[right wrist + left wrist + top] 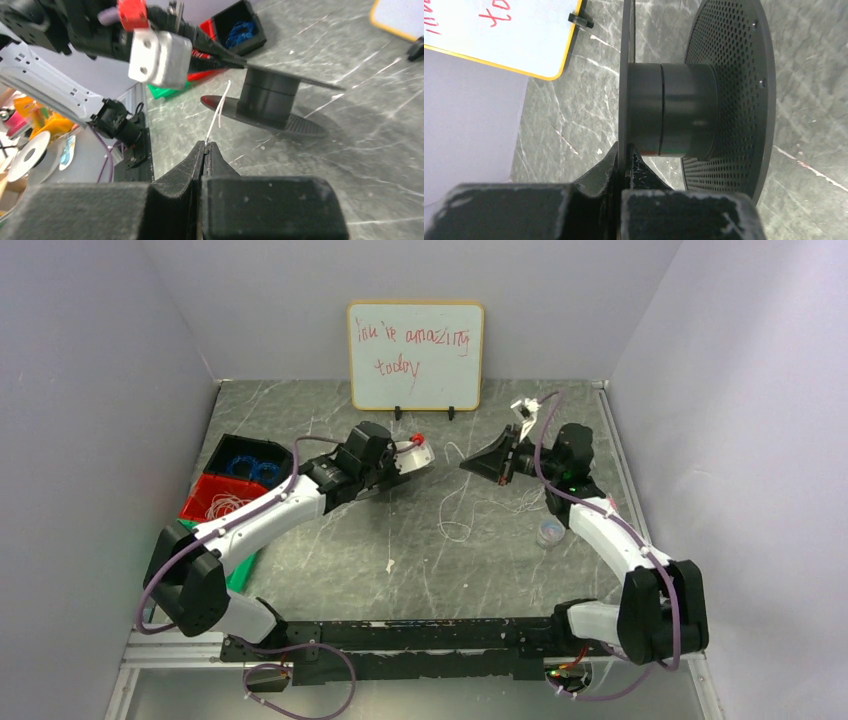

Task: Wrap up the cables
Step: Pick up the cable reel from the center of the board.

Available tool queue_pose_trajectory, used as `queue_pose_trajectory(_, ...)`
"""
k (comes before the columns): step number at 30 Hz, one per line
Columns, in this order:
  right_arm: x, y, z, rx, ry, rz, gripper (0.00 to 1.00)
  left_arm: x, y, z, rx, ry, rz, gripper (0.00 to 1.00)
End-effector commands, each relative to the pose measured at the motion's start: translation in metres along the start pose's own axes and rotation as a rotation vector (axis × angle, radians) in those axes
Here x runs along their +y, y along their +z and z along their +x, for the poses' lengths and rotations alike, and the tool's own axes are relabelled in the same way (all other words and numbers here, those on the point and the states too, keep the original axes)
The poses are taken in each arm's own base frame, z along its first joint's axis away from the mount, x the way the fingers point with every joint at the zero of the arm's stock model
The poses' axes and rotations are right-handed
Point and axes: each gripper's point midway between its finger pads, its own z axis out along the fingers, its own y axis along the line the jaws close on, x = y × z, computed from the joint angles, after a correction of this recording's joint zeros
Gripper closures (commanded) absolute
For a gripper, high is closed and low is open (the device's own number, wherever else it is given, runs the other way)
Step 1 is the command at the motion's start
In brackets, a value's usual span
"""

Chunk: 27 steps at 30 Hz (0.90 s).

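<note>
The black two-flanged spool is held off the table by my left gripper, which is shut on the edge of its thin solid flange. The other flange is perforated. The spool also shows in the right wrist view, with the left gripper pinching its upper flange. My right gripper is shut on the end of a thin whitish cable, a short way from the spool core. In the top view the right gripper points left, and the cable trails in loose loops on the table below it.
A whiteboard stands at the back. A red bin with whitish wires and a black bin with blue coils sit at the left. A small clear round container lies by the right arm. Grey walls enclose the table.
</note>
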Motion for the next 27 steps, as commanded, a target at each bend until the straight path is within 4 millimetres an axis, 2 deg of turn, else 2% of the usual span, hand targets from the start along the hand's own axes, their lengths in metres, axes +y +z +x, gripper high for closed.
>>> queue_pose_trajectory(1,-0.003,0.016,-0.001,0.014,-0.017,-0.010,1.00,0.032,-0.033,-0.045,-0.150,-0.109,-0.046,0.97)
queue_pose_trajectory(9,-0.016,0.032,0.019,0.056,0.044,-0.008,1.00,0.031,-0.036,-0.048,-0.161,-0.145,-0.018,0.97)
queue_pose_trajectory(27,-0.020,0.049,0.026,0.059,0.105,0.017,1.00,0.023,-0.033,-0.054,-0.168,-0.141,0.030,0.98)
